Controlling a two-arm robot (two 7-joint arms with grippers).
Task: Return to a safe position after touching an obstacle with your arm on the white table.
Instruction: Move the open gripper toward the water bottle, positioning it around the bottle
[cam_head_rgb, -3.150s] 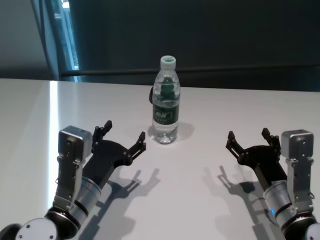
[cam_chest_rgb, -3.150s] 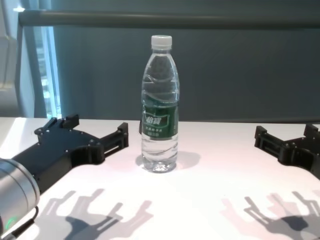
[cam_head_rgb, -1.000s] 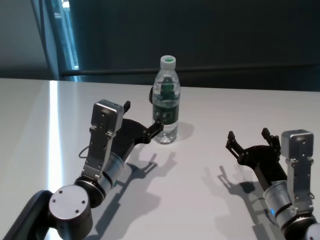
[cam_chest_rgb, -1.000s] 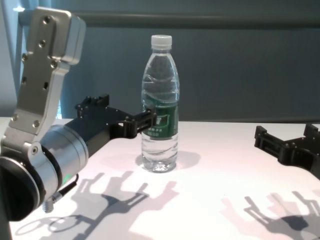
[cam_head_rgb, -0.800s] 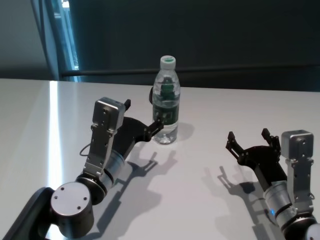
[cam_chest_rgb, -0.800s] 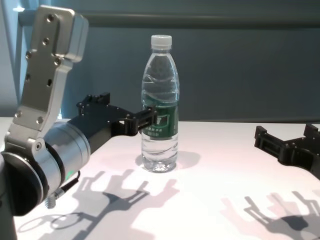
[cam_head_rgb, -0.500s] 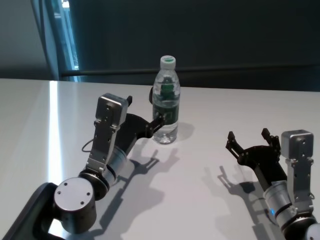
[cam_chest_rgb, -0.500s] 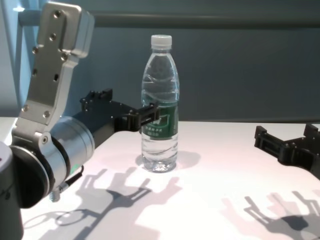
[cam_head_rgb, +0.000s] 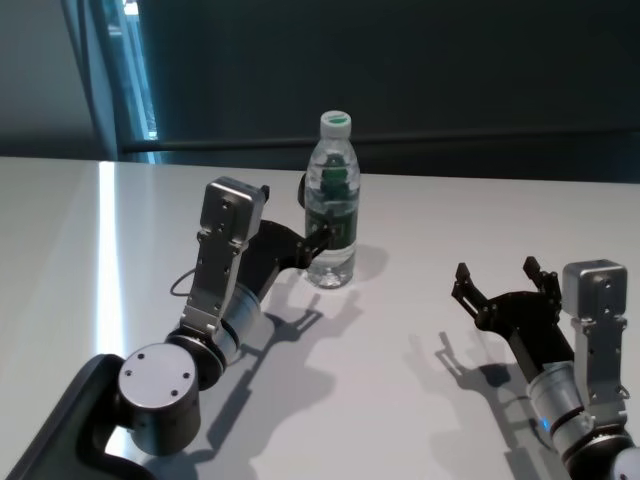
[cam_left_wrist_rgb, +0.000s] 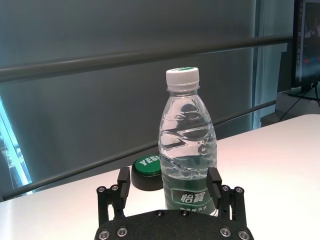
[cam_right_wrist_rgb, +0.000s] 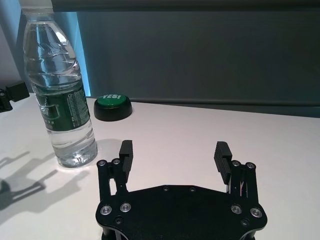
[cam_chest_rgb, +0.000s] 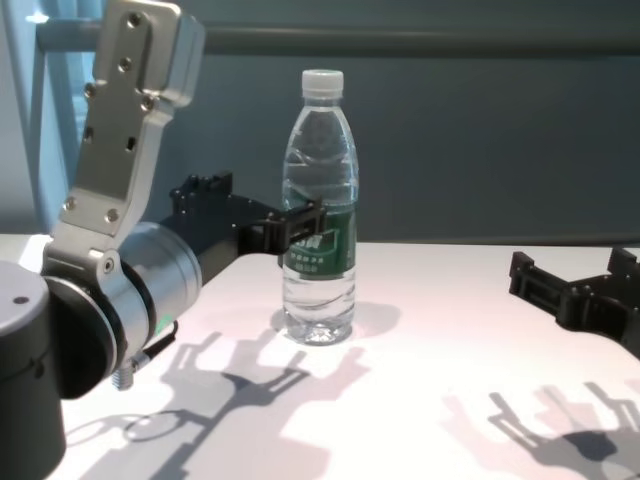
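obstacle (cam_head_rgb: 331, 200) = clear water bottle, upright, mid white table (cam_head_rgb: 420, 400), toward far side. green button (cam_right_wrist_rgb: 113, 106) just behind it.

left gripper (cam_chest_rgb: 290, 226) raised off the table, reaching fwd at label height. jaws wide. one fingertip (cam_chest_rgb: 312, 222) at the green label band, looks touching or v. nearly so; wrist view shows the bottle close ahead, partly behind that finger, not centred between the jaws. not gripped. bottle looks untilted.

right gripper (cam_head_rgb: 495, 283) parked low on the right side, well apart from the bottle, jaws wide, holding nothing.

step in hand (judgement): contact phase, touch at or about made. retreat not yet done.

next move calls for: pull left arm straight back + down, away from the bottle, no sideways sweep. risk: finger drags the label, tips the bottle.
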